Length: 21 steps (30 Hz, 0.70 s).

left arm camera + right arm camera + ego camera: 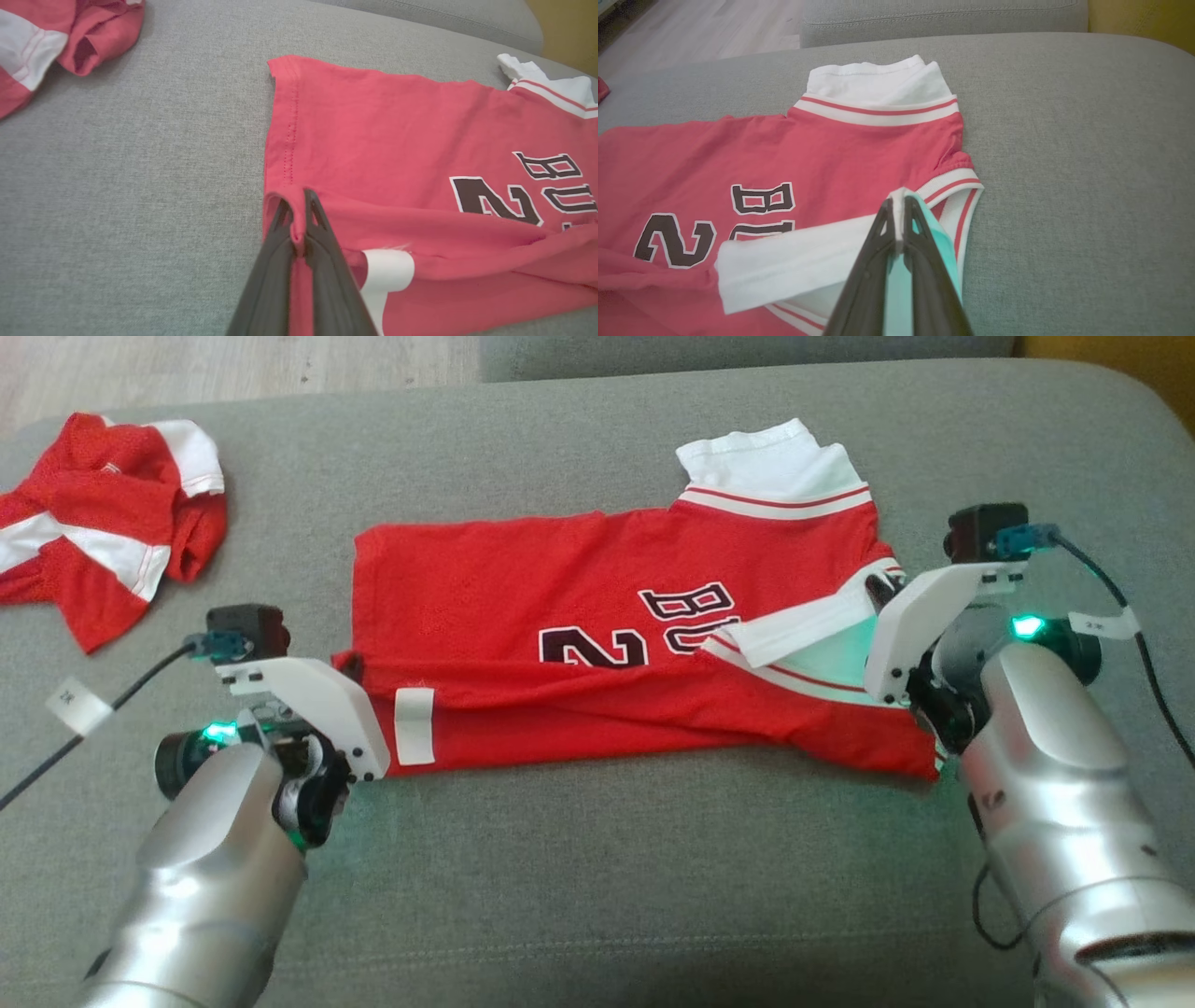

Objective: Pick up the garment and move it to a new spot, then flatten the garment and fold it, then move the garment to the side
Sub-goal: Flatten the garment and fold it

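Note:
The garment (579, 607), a red jersey with white sleeves and dark lettering, lies spread sideways on the grey couch cushion (597, 859); its near long edge is folded up over the body. My left gripper (296, 210) is shut on the red hem corner (295, 226) at the garment's left end (350, 665). At the right end, my right gripper (899, 207) is shut on the white sleeve edge (798, 263), near the striped armhole trim (955, 186). The head view shows the right gripper (879, 586) over that sleeve (803, 625).
A second red-and-white garment (103, 537) lies crumpled at the cushion's far left, also in the left wrist view (56, 42). Wooden floor (233, 373) lies beyond the cushion's back edge. Cables (93, 695) trail from both wrists.

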### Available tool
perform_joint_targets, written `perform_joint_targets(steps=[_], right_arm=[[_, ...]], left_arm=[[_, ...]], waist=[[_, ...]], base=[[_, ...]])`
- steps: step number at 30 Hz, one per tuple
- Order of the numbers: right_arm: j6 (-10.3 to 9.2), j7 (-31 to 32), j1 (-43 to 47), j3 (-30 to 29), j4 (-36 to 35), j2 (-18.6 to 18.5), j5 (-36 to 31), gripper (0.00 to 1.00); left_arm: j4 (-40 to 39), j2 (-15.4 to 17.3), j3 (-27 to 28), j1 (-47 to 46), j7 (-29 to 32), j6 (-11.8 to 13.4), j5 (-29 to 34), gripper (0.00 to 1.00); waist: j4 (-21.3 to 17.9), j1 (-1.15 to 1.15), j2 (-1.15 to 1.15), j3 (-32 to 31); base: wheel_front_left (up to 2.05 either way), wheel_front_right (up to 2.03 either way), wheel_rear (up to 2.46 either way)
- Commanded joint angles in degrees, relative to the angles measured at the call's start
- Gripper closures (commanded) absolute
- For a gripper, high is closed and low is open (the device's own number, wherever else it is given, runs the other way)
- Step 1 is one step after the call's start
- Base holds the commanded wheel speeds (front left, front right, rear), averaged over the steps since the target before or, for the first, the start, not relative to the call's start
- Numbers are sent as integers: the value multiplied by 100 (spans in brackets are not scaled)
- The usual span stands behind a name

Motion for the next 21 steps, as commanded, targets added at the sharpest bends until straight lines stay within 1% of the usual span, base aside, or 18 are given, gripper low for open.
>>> perform_joint_targets(steps=[1, 2, 3, 4, 5, 8, 12, 18, 21], right_arm=[[37, -155, -361, 36, -65, 118, -67, 100], [37, -245, -419, -1, 13, 123, -93, 100], [37, -332, -471, -41, 90, 128, -116, 74], [37, -417, -520, -74, 162, 133, -131, 22], [37, -499, -564, -100, 231, 136, -146, 0], [37, -675, -677, -90, 422, 143, -143, 0], [37, -840, -754, 127, 585, 146, 53, 0], [37, -1035, -783, 417, 630, 147, 199, 0], [37, -1113, -699, 551, 606, 122, 278, 0]], left_arm=[[-70, 150, 141, -395, 12, -37, 67, 100], [-36, 145, 135, -422, 6, -42, 70, 100], [-6, 140, 134, -447, -19, -39, 74, 85], [17, 132, 141, -474, -51, -46, 69, 57], [32, 125, 157, -506, -96, -52, 58, 0], [78, 108, 175, -592, -165, -92, 36, 0], [93, 131, 168, -663, -186, -173, 18, 0], [-56, 286, 191, -654, -226, -299, -20, 0], [-249, 430, 179, -503, -187, -372, -47, 0]], waist=[[10, -1, 0, 19], [10, -1, 0, 29], [12, -1, 0, 36], [12, -1, 0, 44], [12, -1, 0, 48], [19, -1, 0, 56], [17, -1, 0, 41], [-18, -1, 0, -24], [-33, -1, 0, -120]], base=[[0, 0, 0], [0, 0, 0], [0, 0, 0], [0, 0, 0], [0, 0, 0], [0, 0, 0], [0, 0, 0], [0, 0, 0], [0, 0, 0]])
